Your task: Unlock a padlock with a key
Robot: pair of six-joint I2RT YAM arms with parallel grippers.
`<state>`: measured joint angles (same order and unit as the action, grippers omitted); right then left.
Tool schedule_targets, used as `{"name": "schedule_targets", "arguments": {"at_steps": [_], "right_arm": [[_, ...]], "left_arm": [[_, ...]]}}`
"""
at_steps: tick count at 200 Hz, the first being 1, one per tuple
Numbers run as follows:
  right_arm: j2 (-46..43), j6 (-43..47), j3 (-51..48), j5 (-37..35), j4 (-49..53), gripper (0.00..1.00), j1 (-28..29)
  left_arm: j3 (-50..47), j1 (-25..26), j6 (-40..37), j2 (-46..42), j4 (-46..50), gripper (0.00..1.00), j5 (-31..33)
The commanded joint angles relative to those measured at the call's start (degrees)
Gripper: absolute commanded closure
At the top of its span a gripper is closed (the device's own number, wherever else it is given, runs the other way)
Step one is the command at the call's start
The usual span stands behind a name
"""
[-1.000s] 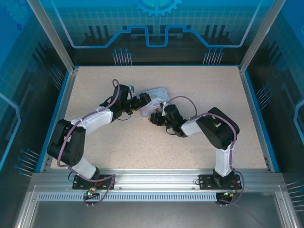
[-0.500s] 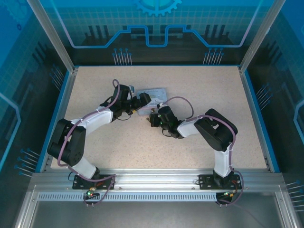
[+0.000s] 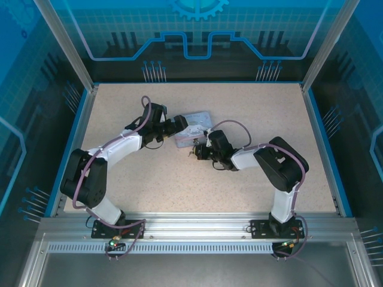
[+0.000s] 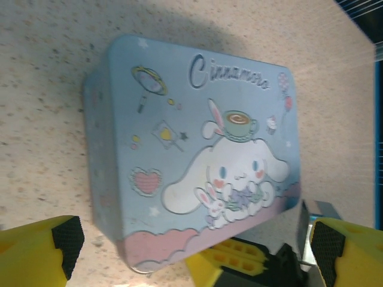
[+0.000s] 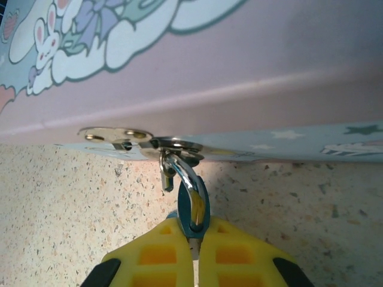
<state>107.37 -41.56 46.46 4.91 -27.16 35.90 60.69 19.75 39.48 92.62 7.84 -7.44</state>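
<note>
The padlock (image 5: pixel 194 209) is a small blue-grey body with a silvery shackle, hooked through the metal hasp (image 5: pixel 149 142) on the front of the pale blue cartoon tin (image 3: pixel 194 121). My right gripper (image 5: pixel 194 251) is shut on the padlock's body, its yellow fingers (image 4: pixel 242 258) just short of the tin's front edge. My left gripper (image 4: pixel 197 245) stands wide open at the tin's (image 4: pixel 191 149) near side, one fingertip past each end and touching nothing. In the top view the left gripper (image 3: pixel 179 127) sits left of the tin and the right gripper (image 3: pixel 194 150) just below it. The key is hidden.
The tin lies on the speckled tabletop (image 3: pixel 149 179) near the middle back. Blue rails (image 3: pixel 320 143) and glass walls fence the table on all sides. Both arms reach in from the near edge and meet at the tin.
My right gripper has closed on the padlock at the tin's front, after a small shift of its arm. The left gripper stays open beside the tin.
</note>
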Motion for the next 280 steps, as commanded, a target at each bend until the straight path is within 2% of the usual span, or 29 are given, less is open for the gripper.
{"name": "schedule_targets", "arguments": {"at_steps": [1,41,95,140,207,280], "right_arm": [[-0.3,-1.2,-2.1,2.9,3.7,1.00,-1.7],[-0.3,-4.7,-3.7,4.5,1.6,1.00,-3.3],[0.9,-12.3,-6.6,6.7,-5.2,1.00,-5.0],[2.3,-19.0,-8.8,8.9,-13.2,1.00,-6.2],[4.0,-27.6,-12.0,6.8,-23.5,1.00,-7.7],[5.1,-30.1,-11.3,9.3,-30.8,1.00,-8.5]], "left_arm": [[2.3,-0.1,-5.3,2.1,7.0,0.01,6.0],[3.5,1.7,-9.0,5.0,9.7,0.01,13.0],[4.5,3.5,-9.9,8.5,10.0,0.01,16.3],[3.8,5.2,-9.4,9.4,9.8,0.01,17.2],[1.5,6.0,-8.2,9.5,8.9,0.01,17.4],[0.7,6.2,-8.2,9.8,9.0,0.01,17.1]]}}
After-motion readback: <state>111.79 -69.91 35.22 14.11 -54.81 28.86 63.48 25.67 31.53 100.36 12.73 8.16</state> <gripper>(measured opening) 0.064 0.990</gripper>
